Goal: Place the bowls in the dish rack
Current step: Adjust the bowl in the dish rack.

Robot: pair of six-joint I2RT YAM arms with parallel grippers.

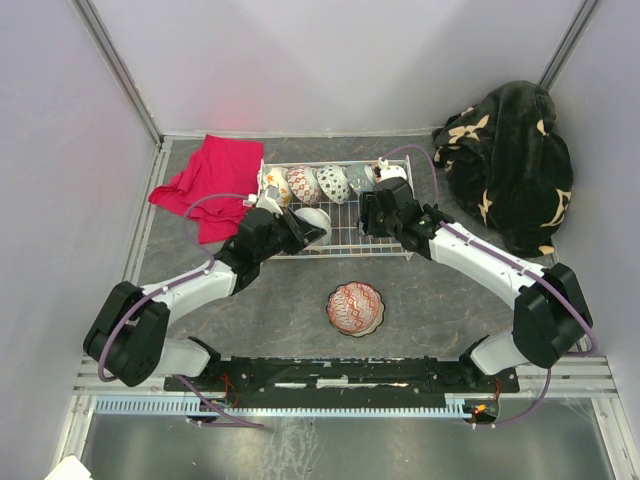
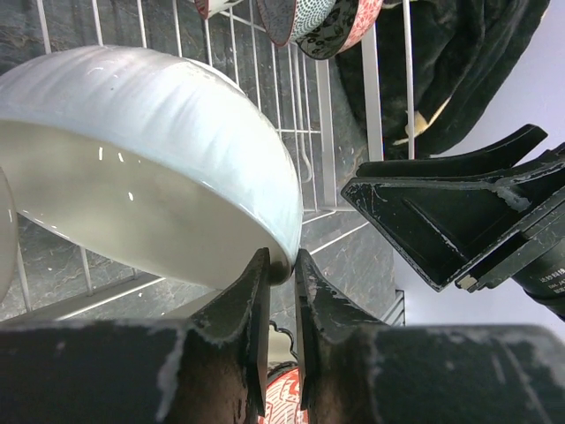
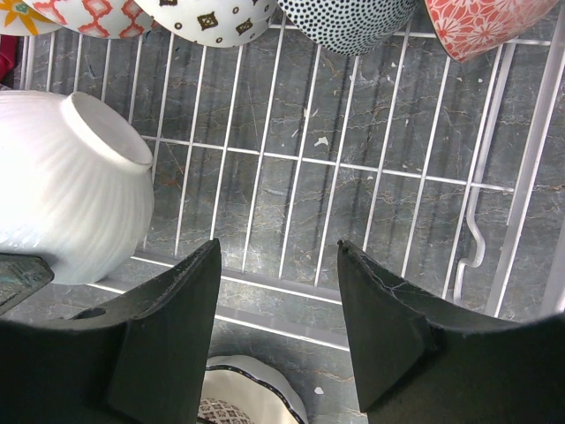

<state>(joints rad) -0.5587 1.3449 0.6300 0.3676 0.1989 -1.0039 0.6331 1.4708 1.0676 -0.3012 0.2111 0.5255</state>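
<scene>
A glossy white ribbed bowl (image 2: pixel 150 168) (tipped sideways) is pinched at its rim by the left gripper (image 2: pixel 281 283); the right gripper (image 3: pixel 278 300) is spread apart, empty.

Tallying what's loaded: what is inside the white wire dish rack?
Patterned ceramic bowls stand on edge along the far side of the wire rack; a ribbed white bowl is near-left, rim pinched by the left gripper. The right arm partly hides the row's right end.

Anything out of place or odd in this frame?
Nothing spilled or broken. The white bowl lies tilted at the rack's near left corner, its rim pinched by the left fingers. One red patterned bowl sits outside on the table.
</scene>
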